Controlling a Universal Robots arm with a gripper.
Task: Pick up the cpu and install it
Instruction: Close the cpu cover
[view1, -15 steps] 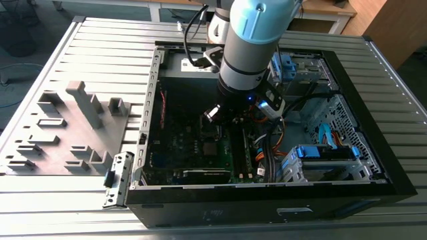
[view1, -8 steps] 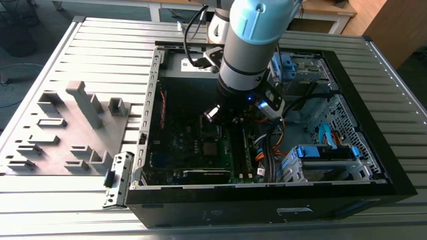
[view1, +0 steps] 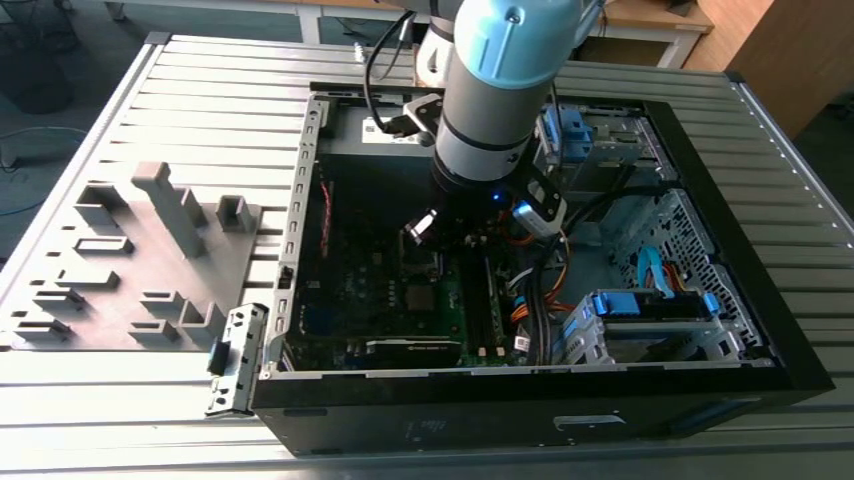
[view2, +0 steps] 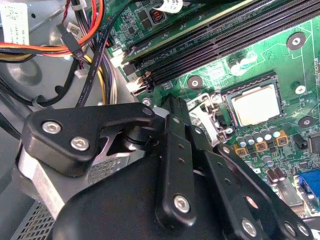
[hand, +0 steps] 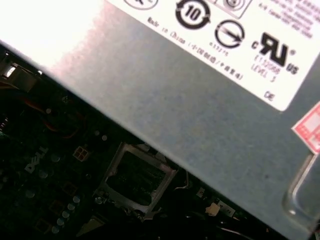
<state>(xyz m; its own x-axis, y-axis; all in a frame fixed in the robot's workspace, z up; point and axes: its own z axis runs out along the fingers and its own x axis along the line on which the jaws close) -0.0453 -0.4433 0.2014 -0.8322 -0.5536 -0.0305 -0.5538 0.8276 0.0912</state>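
Here the gripper (view2: 186, 119) is hanging low inside the open computer case (view1: 534, 415), over the green board (view2: 280, 55). Its jaws are shut together on nothing. Just beyond the jaws, the cpu (view2: 255, 102) is lying flat in its socket (view2: 247, 82), silver face up and apart from them. Farther off to one side, bundled cables (view2: 85, 35) are trailing past the board, and the grey power box (hand: 165, 100) is showing in the first wrist view.

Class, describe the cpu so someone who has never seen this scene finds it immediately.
In the open black computer case, look at the green motherboard. Near its long black memory slots sits the cpu, a small flat square chip; its plain silver-grey metal face sets it apart from the round capacitors alongside.
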